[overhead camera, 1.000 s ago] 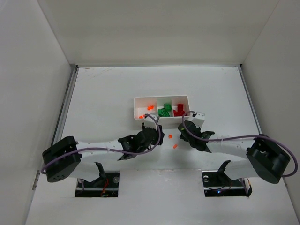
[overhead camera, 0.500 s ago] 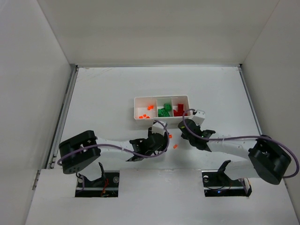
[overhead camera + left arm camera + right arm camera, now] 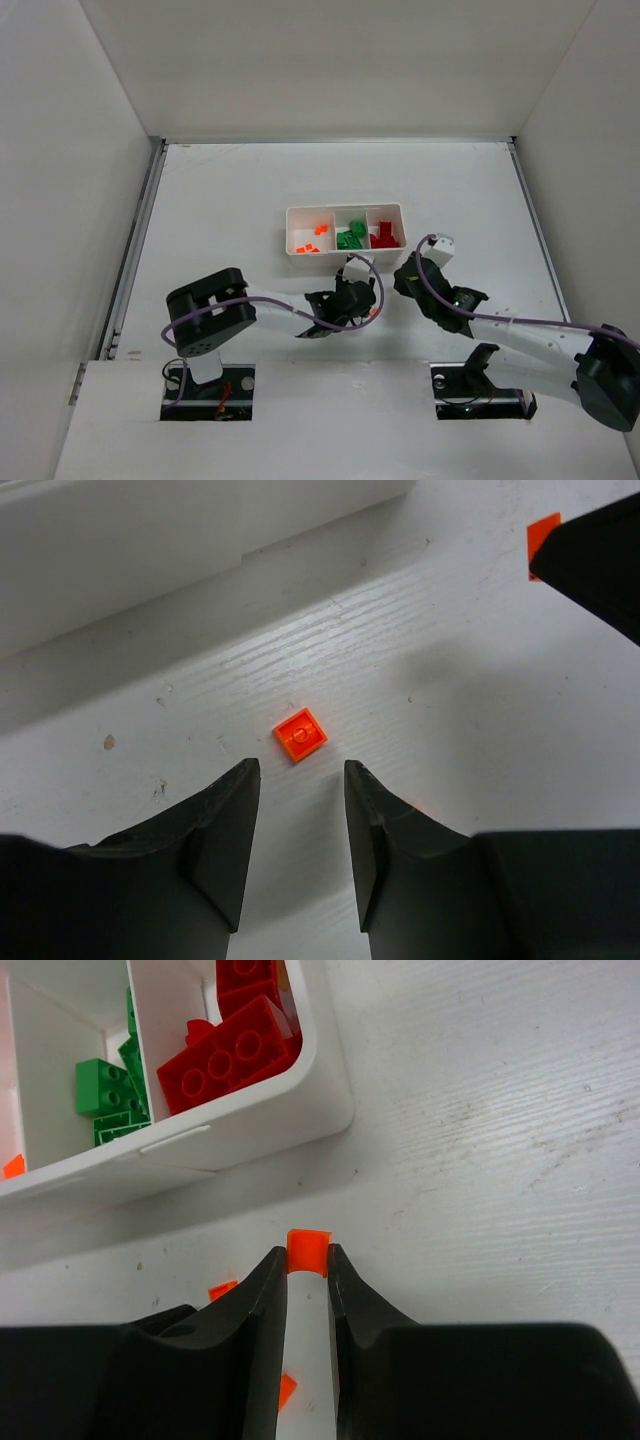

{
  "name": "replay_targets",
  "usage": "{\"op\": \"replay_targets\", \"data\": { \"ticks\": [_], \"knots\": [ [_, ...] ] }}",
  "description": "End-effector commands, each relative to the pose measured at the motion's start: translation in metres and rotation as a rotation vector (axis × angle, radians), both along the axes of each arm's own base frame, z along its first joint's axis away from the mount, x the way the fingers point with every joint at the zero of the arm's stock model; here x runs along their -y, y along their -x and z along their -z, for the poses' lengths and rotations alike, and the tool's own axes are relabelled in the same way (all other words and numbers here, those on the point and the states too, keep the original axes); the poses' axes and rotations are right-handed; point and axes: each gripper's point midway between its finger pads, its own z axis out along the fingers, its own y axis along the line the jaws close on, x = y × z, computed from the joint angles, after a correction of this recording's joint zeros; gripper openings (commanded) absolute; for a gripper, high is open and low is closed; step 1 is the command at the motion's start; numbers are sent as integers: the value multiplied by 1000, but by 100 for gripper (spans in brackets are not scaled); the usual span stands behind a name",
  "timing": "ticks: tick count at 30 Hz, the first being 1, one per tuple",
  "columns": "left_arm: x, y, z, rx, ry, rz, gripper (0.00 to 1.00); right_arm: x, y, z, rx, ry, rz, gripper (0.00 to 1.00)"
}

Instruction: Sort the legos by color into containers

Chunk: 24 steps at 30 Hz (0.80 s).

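Pinching orange bit (image 3: 308, 1250), right jaws; grip visible only from wrist view.

Bright, even white light, soft shadow on the table (image 3: 450, 680) ahead of the left hand (image 3: 300, 772), overhead view slightly soft

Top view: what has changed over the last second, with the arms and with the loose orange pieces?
The left gripper swung to the right and now stands open just short of a loose orange brick. The right gripper closed on an orange bit and rose a little. The tray and what lies in it stayed put.
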Motion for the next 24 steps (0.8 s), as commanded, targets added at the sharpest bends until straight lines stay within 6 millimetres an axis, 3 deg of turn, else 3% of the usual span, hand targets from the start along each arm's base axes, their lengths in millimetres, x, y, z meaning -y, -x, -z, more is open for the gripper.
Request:
{"op": "replay_targets", "data": {
  "ticks": [1, 9, 15, 20, 24],
  "knots": [
    [10, -13, -11, 42, 24, -62, 35, -1, -3, -8, 34, -21, -4, 23],
    [15, -22, 1, 31, -7, -93, 27, -1, 0, -10, 52, -49, -20, 23],
    [13, -17, -2, 27, -11, -88, 13, 2, 0, -13, 66, -60, -21, 23],
    [1, -7, -26, 52, 41, -80, 10, -6, -6, -32, 97, -70, -48, 23],
    [-21, -2, -54, 85, 96, -97, 10, -28, -14, -55, 130, -88, -100, 23]
  ]
}}
